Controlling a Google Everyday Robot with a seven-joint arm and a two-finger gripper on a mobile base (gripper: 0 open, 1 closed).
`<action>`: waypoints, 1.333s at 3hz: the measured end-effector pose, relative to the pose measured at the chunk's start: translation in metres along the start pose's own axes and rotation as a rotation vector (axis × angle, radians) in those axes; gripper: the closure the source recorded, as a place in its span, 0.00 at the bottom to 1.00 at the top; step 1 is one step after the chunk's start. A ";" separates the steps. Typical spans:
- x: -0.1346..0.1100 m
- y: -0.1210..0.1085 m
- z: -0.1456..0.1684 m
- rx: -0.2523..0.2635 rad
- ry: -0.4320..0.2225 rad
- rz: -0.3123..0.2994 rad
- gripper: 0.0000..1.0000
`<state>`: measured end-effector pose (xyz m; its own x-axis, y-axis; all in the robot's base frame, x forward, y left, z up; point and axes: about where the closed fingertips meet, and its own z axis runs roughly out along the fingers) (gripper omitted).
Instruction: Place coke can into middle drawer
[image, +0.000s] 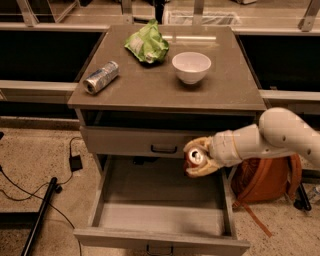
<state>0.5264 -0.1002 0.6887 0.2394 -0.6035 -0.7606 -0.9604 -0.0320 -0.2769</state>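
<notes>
Gripper (195, 159), jaws clamped on coke can (194, 156), above open middle drawer (150, 189), 2 o'clock corner. Bench (150, 86) top: silver can (101, 77) 9 o'clock, bowl (191, 67), green bag (147, 44) 12 o'clock.

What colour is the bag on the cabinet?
The bag is green, camera view; the gripper holds the coke can over the middle drawer.
</notes>
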 end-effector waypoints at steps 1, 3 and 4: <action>0.080 0.051 0.012 -0.068 0.059 0.060 1.00; 0.155 0.102 0.038 -0.126 0.059 0.173 1.00; 0.159 0.105 0.041 -0.130 0.057 0.185 1.00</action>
<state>0.4694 -0.1671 0.5147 0.0531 -0.6524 -0.7560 -0.9983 -0.0168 -0.0556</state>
